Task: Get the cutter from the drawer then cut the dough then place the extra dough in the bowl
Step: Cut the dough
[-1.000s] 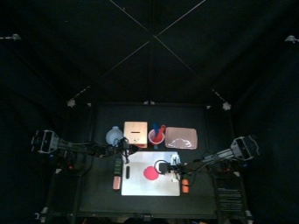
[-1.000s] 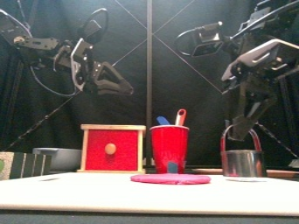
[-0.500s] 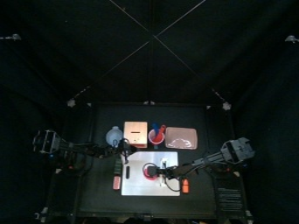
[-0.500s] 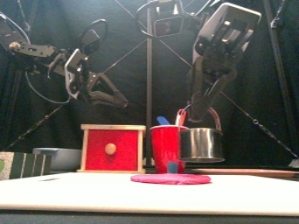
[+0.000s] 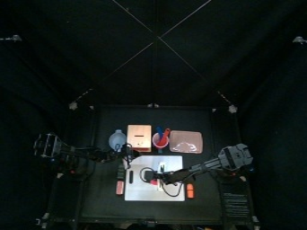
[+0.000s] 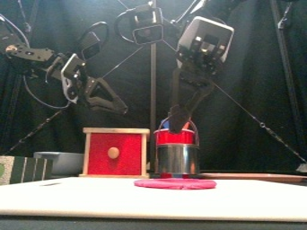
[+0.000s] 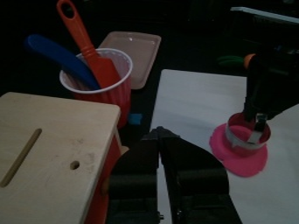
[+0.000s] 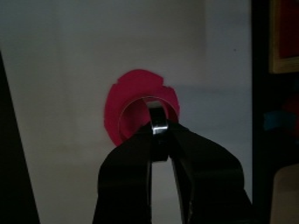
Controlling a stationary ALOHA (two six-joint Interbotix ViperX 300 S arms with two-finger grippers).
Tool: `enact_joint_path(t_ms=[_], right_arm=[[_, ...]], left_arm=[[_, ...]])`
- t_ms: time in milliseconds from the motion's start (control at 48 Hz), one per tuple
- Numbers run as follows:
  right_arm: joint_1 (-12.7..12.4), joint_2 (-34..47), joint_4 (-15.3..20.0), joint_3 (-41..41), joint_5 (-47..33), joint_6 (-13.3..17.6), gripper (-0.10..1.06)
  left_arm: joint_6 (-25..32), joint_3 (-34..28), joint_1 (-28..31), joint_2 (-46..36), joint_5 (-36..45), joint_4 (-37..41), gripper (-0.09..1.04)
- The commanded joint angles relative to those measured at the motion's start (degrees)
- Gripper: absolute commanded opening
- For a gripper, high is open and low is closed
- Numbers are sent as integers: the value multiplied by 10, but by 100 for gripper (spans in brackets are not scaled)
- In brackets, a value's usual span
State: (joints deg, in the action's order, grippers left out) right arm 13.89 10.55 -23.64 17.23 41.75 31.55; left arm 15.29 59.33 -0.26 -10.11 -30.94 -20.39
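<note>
Holds cutter (image 6: 178, 160) just above pink dough (image 6: 175, 183) with right hand (image 8: 160, 133) clamped on its handle; holds left hand (image 7: 158, 138) closed near wooden box (image 7: 59, 149).

A red cup (image 7: 103, 86) stands toward the middle of the counter's (image 5: 102, 207) back edge, with a blue toy knife (image 7: 52, 54) and a red toy knife (image 7: 76, 31) leaning out of it. Just beside it, toward the right edge, lies a flat pink tray (image 7: 131, 48). A white cutting board (image 5: 150, 190) lies near the front edge. A small orange-red toy (image 5: 118, 187) lies off the board's left side, and an orange toy (image 7: 242, 59) off its right side.
</note>
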Motion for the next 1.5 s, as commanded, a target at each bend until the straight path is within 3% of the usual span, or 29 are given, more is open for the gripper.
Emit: enact_joint_path(t_ms=[21,521,646,833,938,1167,1292,1500], right_arm=[[-3,-9,-1,-12,-6,0,48],[-7,4,-1,-13,-14,8,50],[-7,2,-2,-16,-15,6,59],[-8,-11,-4,-29,-6,1,88],[-5,-19,-4,-35,7,0,98],[0,-84,-28,-15,22,6,100],[7,-139,-41,34,-17,11,100],[4,-207,-43,166,-200,40,100]], left_arm=[[0,-6,3,-2,-5,1,38],[-2,-8,4,7,-5,0,38],[-3,-10,4,17,-5,0,38],[-2,-13,4,26,-4,-3,38],[-3,-16,4,26,-5,-3,38],[-1,-37,-3,26,-6,0,38],[-1,-48,-25,26,-11,4,38],[-1,-61,-79,29,-35,17,39]])
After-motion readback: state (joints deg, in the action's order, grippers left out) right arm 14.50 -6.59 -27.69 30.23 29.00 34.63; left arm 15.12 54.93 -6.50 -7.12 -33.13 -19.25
